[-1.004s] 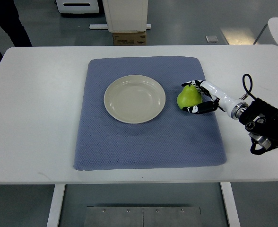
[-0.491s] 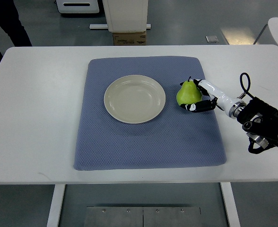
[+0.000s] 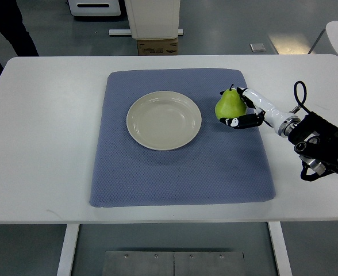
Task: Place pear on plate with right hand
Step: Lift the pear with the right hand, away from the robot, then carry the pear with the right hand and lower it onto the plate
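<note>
A green pear (image 3: pixel 228 106) is held upright in my right hand (image 3: pixel 244 111), just right of the cream plate (image 3: pixel 164 120) on the blue mat (image 3: pixel 180 172). The hand's fingers (image 3: pixel 242 122) are curled around the pear's right side and it seems lifted slightly off the mat. The right arm (image 3: pixel 321 146) comes in from the right edge. The plate is empty. The left arm does not show.
The mat lies on a white table (image 3: pixel 42 144). A person's dark legs (image 3: pixel 8 29) stand at the far left beyond the table. A white stand and a cardboard box (image 3: pixel 156 46) are behind the table's far edge.
My right hand has closed on the pear and raised it a little, shifting it slightly up the picture. The pear now stands more upright.
</note>
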`<move>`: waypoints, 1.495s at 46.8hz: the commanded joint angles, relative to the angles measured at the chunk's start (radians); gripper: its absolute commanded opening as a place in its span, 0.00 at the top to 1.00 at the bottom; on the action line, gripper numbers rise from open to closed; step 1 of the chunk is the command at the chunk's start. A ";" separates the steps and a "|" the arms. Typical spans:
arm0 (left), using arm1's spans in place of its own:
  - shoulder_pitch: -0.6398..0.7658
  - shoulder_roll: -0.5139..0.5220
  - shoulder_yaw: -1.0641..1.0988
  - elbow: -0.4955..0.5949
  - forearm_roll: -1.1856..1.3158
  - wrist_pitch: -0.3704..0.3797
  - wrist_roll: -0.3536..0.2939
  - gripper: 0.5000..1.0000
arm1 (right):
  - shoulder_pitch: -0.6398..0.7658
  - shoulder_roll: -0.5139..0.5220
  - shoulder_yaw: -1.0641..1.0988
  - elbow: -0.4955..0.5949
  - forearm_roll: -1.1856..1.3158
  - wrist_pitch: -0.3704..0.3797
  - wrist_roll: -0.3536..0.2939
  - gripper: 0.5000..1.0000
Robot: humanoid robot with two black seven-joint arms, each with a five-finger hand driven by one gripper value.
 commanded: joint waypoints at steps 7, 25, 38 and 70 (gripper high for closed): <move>0.001 0.000 0.000 -0.001 0.000 0.000 0.000 0.00 | 0.015 -0.003 0.011 -0.002 0.005 -0.002 -0.001 1.00; -0.001 0.000 0.000 -0.001 0.000 0.000 0.000 0.00 | 0.131 -0.059 0.065 0.038 0.035 0.004 -0.001 1.00; -0.001 0.000 0.000 -0.001 0.000 0.000 0.000 0.00 | 0.254 -0.051 0.062 0.048 0.051 0.033 -0.012 1.00; 0.001 0.000 0.000 -0.001 0.000 0.000 0.000 0.00 | 0.285 0.177 0.051 0.034 0.095 0.031 -0.011 1.00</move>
